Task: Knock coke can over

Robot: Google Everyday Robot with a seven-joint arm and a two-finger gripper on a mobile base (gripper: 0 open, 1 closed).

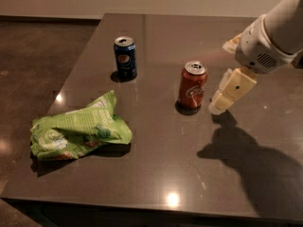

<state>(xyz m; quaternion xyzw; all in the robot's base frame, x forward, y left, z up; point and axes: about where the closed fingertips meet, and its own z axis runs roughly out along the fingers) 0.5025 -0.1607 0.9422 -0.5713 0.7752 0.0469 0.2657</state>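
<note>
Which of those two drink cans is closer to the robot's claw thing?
The red-orange coke can: the gripper hangs close beside it on the right. The dark blue can stands well away, farther back and left.

The dark table [156, 174] carries an upright coke can [192, 85] mid-desk, a blue can [125, 57] toward the far edge and a green bag [75, 129] by the left edge. The gripper [217, 105] hovers just beside the coke can.
</note>
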